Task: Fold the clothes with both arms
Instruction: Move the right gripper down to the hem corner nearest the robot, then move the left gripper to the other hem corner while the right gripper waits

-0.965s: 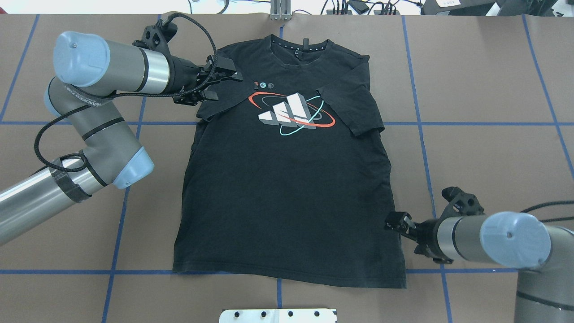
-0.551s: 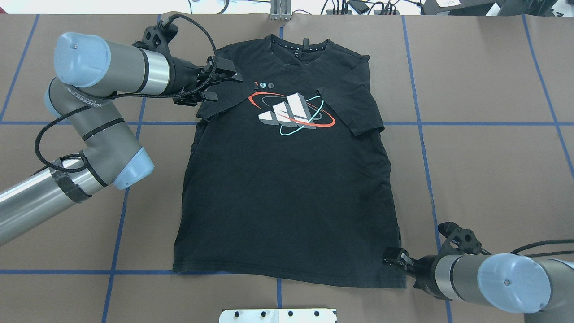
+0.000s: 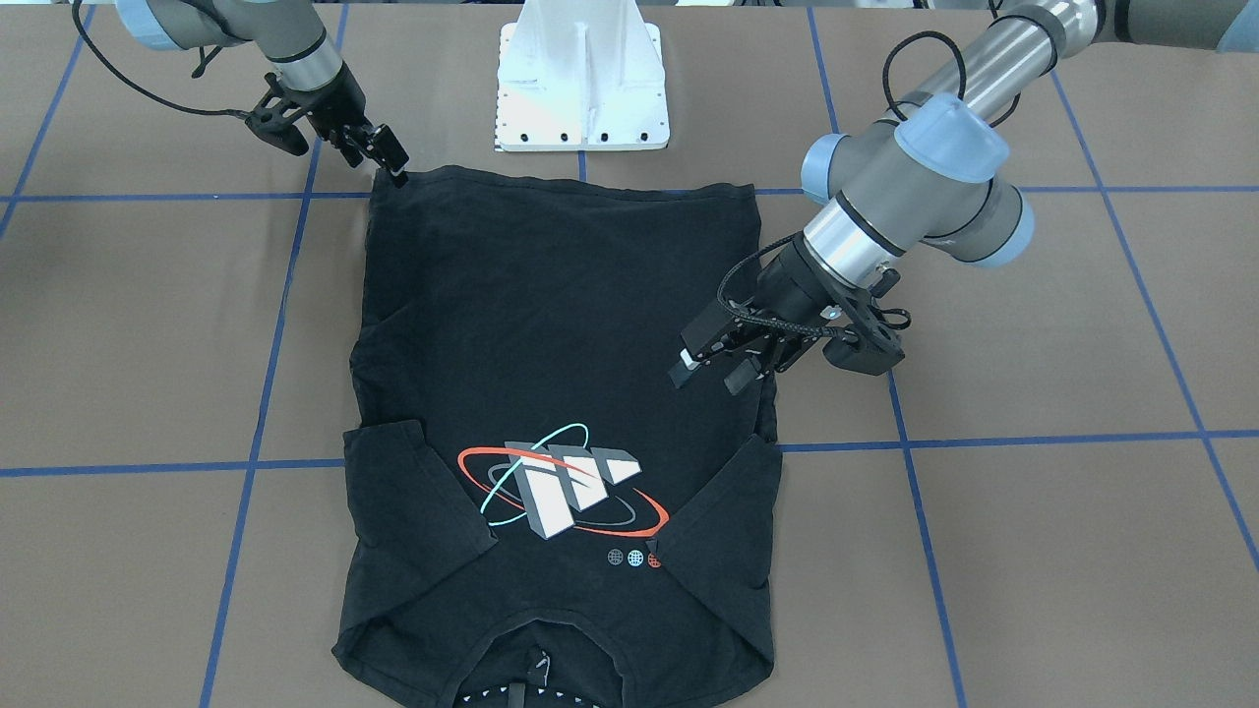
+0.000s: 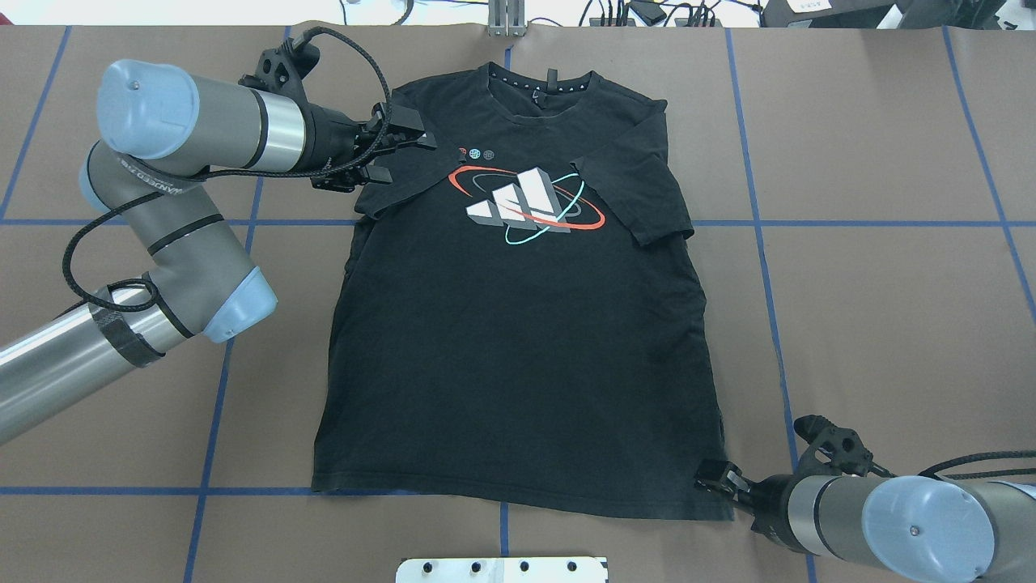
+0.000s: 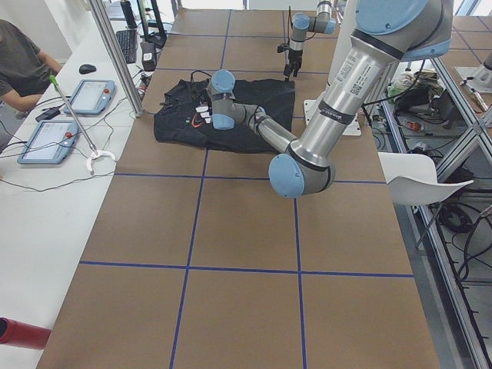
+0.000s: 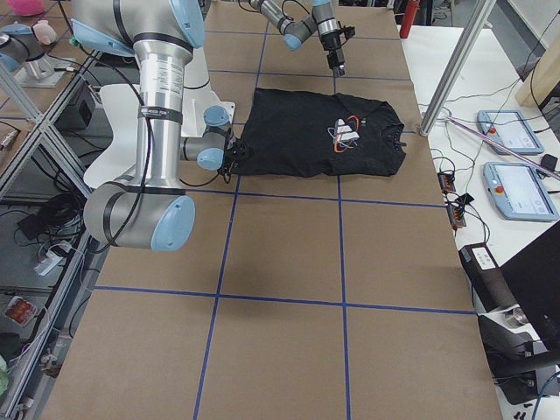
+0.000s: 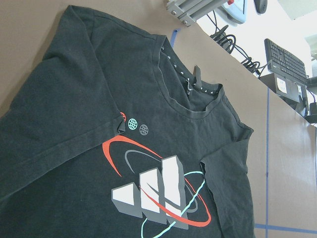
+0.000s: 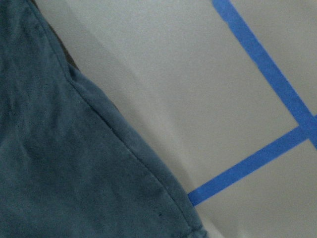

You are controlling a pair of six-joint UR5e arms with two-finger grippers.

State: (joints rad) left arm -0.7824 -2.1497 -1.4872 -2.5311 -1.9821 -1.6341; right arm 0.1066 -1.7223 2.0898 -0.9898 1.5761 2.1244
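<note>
T-shirt [image 4: 518, 348] flat in the middle of the tabletop [image 4: 890, 283], picture side up. Long way of the cloth from the robot's edge to the far edge: collar [image 4: 546, 89] by the far edge, hem [image 4: 518, 495] by the robot's edge. Both short sleeves tucked in over the chest.

On the side of the left-hand edge, left gripper [image 4: 409, 159] high above the tucked sleeve [image 4: 405, 190], jaws wide apart, nothing between them.

On the side of the right-hand edge, right gripper [image 4: 711, 476] down low at the hem corner [image 4: 723, 508], tips touching the cloth or very nearly. Its jaws wide open, no pinch of cloth. In its wrist view, only the stitched corner and bare tabletop, no fingers.

So: right arm [image 4: 890, 518] nearest the hem, left arm [image 4: 186, 121] nearest the collar end.

Probably a grab at the hem corner next, with the cloth lying just in front of the right tips, toward the middle of the tabletop. Best to go low and flat, to catch the thin edge.
</note>
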